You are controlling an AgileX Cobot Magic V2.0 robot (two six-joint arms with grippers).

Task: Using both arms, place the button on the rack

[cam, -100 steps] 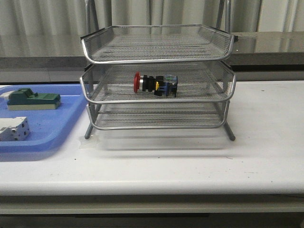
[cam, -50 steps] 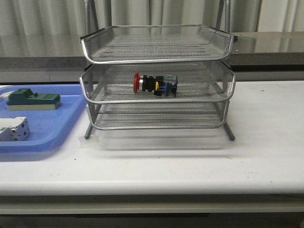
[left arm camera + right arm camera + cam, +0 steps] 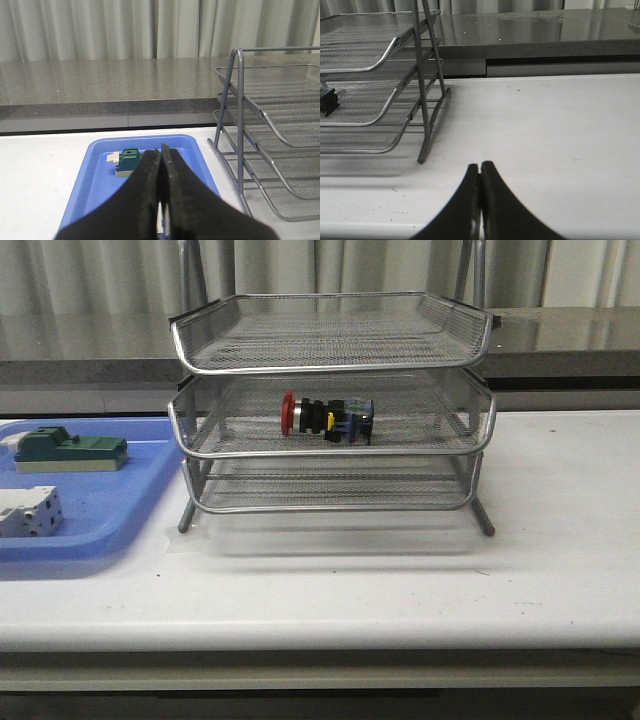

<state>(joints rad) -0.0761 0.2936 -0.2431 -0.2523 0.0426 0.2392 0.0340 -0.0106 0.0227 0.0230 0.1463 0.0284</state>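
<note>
The left gripper [image 3: 161, 200] has its fingers pressed together with nothing between them, hanging above the blue tray [image 3: 95, 170] that carries a green block [image 3: 131, 160]. The right gripper [image 3: 480, 200] is likewise closed on nothing, over bare white table [image 3: 545, 130] just beside the rack's foot. The button [image 3: 326, 418] lies on its side in the middle tier of the rack [image 3: 330, 400], red head toward the robot's left (only its dark tail end, probably, peeks in at the edge of the right wrist view). A white block [image 3: 28, 512] also sits in the tray, near its front.
</note>
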